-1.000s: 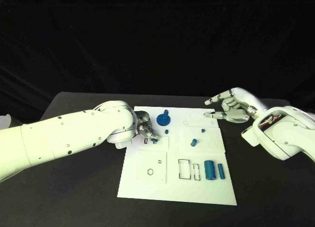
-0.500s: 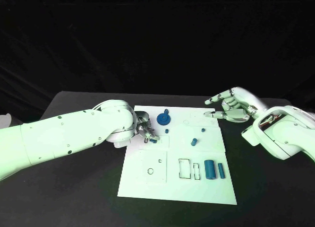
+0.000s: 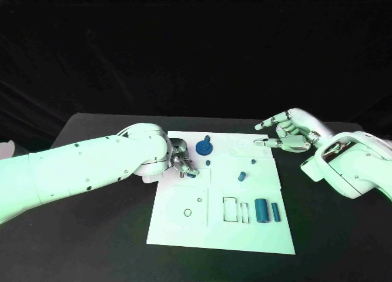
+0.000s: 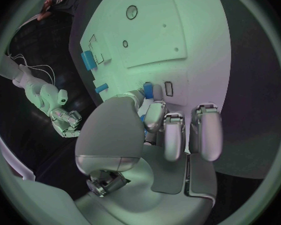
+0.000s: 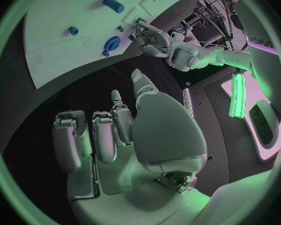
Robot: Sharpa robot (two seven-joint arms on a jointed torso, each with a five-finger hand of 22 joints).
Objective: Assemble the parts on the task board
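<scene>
White plastic made up the task board [image 3: 221,235], which lay flat in the middle of the black table [image 3: 94,235], with blue parts spread over it. The left hand [image 3: 180,161] was down over the board's left side, near its far end, pinching a small blue peg [image 3: 191,174] between its fingertips; in the left wrist view the peg [image 4: 148,90] stood at the fingertips just beside a small rectangular slot [image 4: 168,88] in the board. A blue gear-like disc [image 3: 203,146] sat near the far edge, just beyond that hand, and a small blue stud [image 3: 208,163] lay close by it. A short blue pin [image 3: 241,175] lay tilted near the middle of the board, with another small blue piece [image 3: 253,161] a little beyond it. Toward the near right side, a thick blue cylinder [image 3: 261,210] lay just beside a thinner blue bar [image 3: 274,212], both next to two outlined rectangular slots [image 3: 235,210]. The right hand [image 3: 289,132] hovered over the table off the board's far right corner, fingers spread and curved, grasping nothing.
</scene>
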